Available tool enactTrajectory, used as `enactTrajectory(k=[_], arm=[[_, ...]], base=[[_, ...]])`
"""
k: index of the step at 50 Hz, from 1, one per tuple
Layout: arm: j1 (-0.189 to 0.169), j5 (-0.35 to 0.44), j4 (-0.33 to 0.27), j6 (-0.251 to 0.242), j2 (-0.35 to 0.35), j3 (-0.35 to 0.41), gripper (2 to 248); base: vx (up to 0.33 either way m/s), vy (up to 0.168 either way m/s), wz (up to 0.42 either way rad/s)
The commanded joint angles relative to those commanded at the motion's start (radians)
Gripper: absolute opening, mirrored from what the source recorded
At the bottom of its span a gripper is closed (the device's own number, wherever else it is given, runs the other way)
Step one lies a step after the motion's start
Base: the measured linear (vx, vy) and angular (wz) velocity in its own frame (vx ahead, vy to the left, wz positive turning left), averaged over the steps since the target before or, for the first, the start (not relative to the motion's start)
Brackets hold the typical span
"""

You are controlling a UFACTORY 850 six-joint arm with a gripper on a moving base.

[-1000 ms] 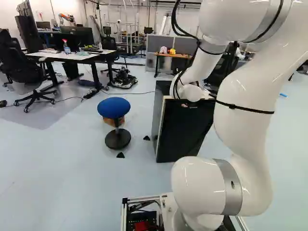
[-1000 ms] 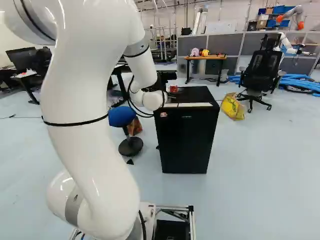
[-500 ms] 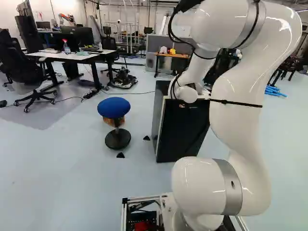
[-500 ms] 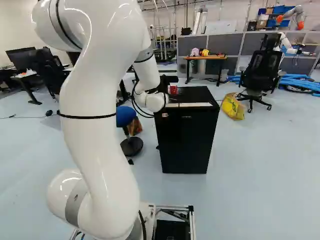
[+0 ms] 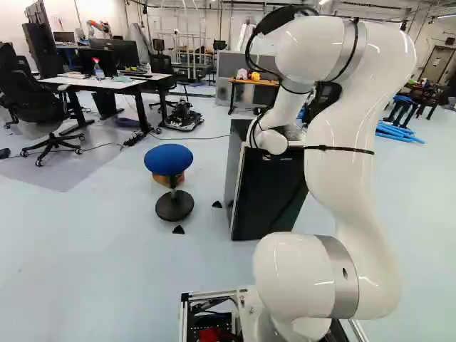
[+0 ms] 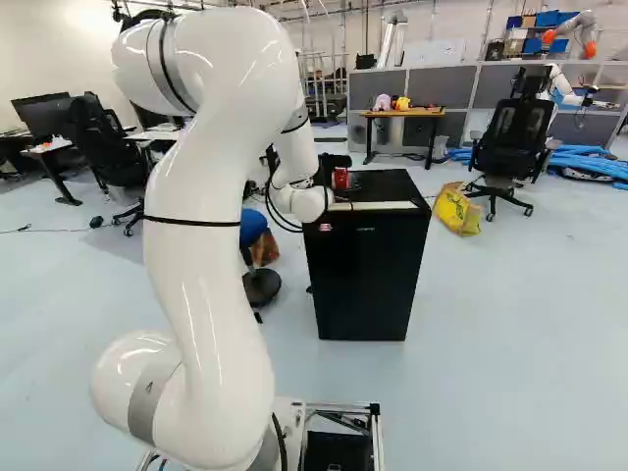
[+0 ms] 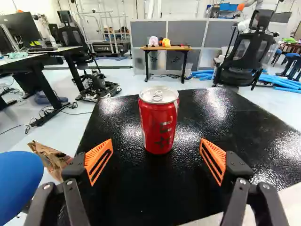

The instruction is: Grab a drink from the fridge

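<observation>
A black office chair [image 5: 32, 103] is cut off by the left base view's left edge, beside a desk [image 5: 107, 84]. A blue stool [image 5: 169, 159] is seen whole, ringed by pale floor [image 5: 85, 235]. Farther right, part of the black fridge [image 5: 267, 199] is hidden behind the white arm [image 5: 349, 178].

In the right base view, the stool is largely covered by the arm, and the black gripper [image 6: 331, 162] is half lost behind the wrist and the red can [image 6: 340, 178]. In the wrist view, the can is shown upright on the fridge's top, framed by the gripper's 2 orange pads [image 7: 101, 149], which are spread wide, with a gap left on each side. The top's far edge is partly blocked by the can, its near edge by the gripper; bare black surface is left around the can.

Right of the fridge, across a strip of floor, a yellow bag [image 6: 457, 210] is seen, then a second office chair [image 6: 510, 128] and blue tubing [image 6: 579, 157], cropped by the right base view's right edge.
</observation>
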Motion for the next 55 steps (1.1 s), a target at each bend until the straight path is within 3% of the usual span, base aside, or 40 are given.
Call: enactTrajectory(k=[29, 55], arm=[[0.004, 0.033, 0.0, 0.0, -0.073, -0.099, 247], [0.003, 0.037, 0.0, 0.0, -0.075, -0.101, 247]], base=[[0.0, 0.0, 0.0], [0.0, 0.0, 0.0]])
